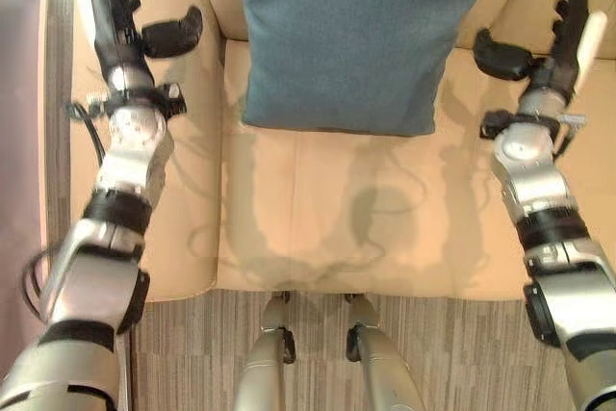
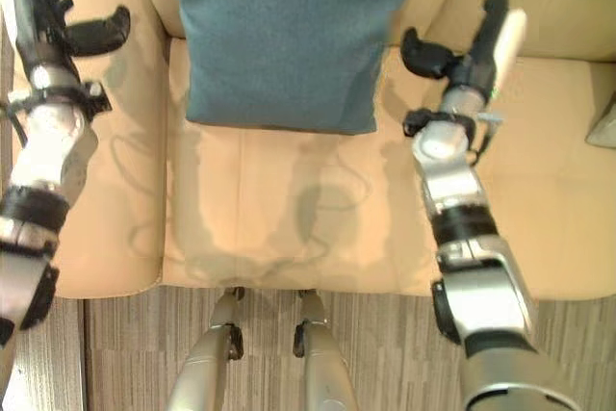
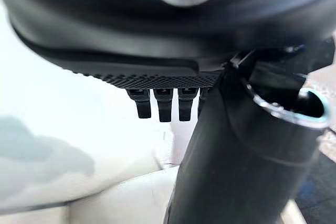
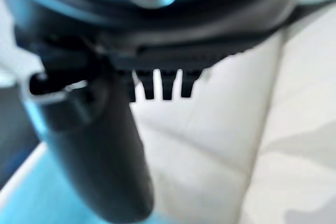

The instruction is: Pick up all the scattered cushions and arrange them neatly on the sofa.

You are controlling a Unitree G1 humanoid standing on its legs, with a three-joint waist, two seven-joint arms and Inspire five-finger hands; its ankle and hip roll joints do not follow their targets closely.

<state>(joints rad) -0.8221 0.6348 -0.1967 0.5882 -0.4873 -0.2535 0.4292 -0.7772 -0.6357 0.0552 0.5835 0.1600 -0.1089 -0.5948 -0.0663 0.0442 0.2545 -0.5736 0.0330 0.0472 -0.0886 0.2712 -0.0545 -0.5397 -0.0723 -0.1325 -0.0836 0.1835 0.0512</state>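
Leaning against the backrest of the beige sofa (image 1: 318, 238), one blue-grey cushion (image 1: 342, 36) sits at 12 o'clock in the head views, on the left end seat, next to the sofa arm. Its long axis runs up the backrest toward 12, the lower edge resting on the seat cushion and lying roughly straight across from 9 to 3; the top edge is cut off by the frame. It looks square to the sofa, not visibly tilted.

Left hand (image 1: 120, 12) hovers at about 10 o'clock over the sofa arm, fingers straight and spread, thumb out toward the cushion, holding nothing and apart from the cushion. Right hand (image 2: 476, 40) hovers at about 2 o'clock beside the cushion's right edge, fingers straight, thumb stuck out toward the cushion, empty, not touching it. Both wrist views show straight fingertips over pale upholstery. Striped grey carpet (image 1: 452, 344) lies at 6 o'clock in front of the sofa.
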